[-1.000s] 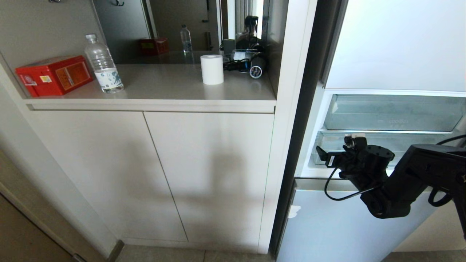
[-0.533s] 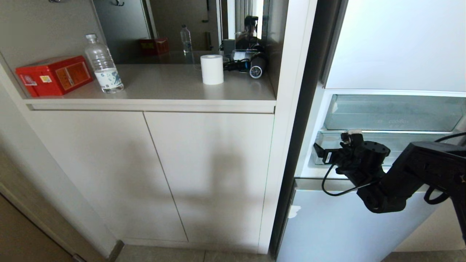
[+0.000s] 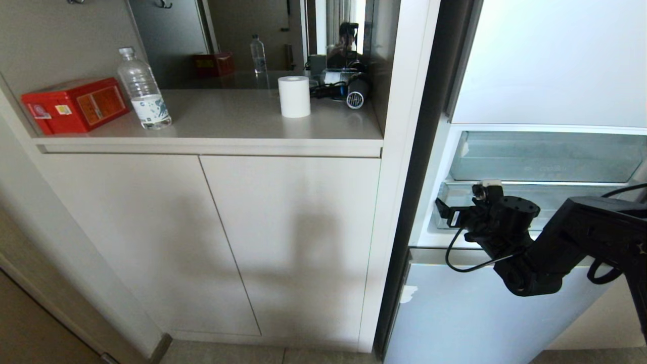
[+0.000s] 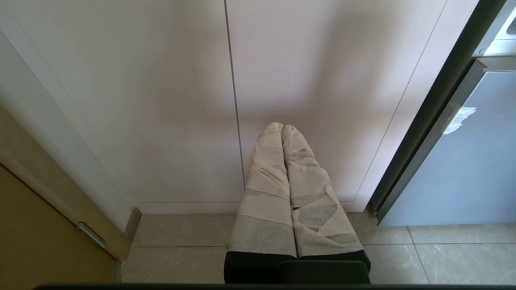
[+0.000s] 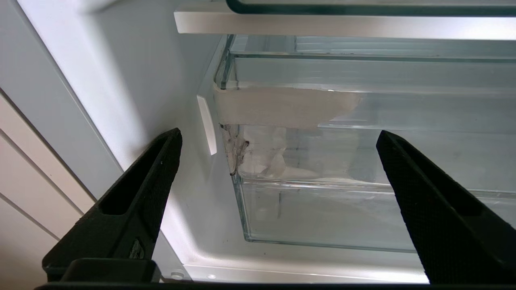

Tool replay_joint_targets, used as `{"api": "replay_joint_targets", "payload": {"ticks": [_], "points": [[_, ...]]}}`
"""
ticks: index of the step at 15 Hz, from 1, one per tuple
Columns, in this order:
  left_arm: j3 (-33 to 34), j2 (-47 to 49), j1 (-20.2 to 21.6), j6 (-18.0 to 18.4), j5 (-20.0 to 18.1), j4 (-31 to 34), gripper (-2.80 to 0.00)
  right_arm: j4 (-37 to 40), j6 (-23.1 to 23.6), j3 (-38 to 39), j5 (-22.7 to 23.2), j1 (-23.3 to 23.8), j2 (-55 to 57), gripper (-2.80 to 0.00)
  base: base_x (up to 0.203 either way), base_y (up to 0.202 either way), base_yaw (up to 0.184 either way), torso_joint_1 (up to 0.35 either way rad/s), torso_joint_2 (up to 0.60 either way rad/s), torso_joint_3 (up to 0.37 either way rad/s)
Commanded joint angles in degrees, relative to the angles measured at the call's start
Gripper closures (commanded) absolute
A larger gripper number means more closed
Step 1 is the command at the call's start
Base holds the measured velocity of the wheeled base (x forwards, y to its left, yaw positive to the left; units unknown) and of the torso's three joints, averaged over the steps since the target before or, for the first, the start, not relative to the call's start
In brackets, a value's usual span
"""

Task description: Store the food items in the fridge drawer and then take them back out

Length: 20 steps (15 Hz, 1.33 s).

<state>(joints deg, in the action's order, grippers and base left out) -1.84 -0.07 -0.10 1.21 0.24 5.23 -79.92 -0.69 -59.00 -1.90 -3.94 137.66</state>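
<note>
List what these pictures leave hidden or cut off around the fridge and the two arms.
- Food items: none shows in any view.
- Fridge drawer: its right side is cut off in the right wrist view; in the head view the right gripper, open, stands before it.
- Drawer interior: tape scrap and glare blur what lies inside.
- Left gripper: out of the head view; the left wrist view shows it shut, pointing at the cabinet doors.

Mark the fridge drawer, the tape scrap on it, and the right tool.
fridge drawer (image 5: 363, 213): right wrist view, clear front wall.
tape scrap (image 5: 282, 106): right wrist view, middle of the white strip at the drawer's corner.
right tool (image 5: 278, 141): right wrist view, midway between open fingertips.
</note>
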Motion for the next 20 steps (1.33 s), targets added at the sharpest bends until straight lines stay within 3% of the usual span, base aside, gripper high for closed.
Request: {"api": "replay_joint_targets", "payload": {"ticks": [1, 14, 20], "points": [[0.0, 0.1, 0.0, 0.0, 0.0, 0.0, 0.00, -0.4, 0.1, -0.1, 0.0, 0.0, 0.3, 0.00, 0.000, 0.000, 0.000, 0.000, 0.00, 0.000], [0.0, 0.1, 0.0, 0.0, 0.0, 0.0, 0.00, -0.6, 0.0, 0.9, -0.5, -1.9, 0.5, 0.00, 0.000, 0.000, 0.000, 0.000, 0.00, 0.000], [0.0, 0.1, 0.0, 0.0, 0.0, 0.0, 0.00, -1.5, -0.7, 12.0, -0.1, -1.9, -5.9, 0.00, 0.000, 0.000, 0.000, 0.000, 0.00, 0.000]]}}
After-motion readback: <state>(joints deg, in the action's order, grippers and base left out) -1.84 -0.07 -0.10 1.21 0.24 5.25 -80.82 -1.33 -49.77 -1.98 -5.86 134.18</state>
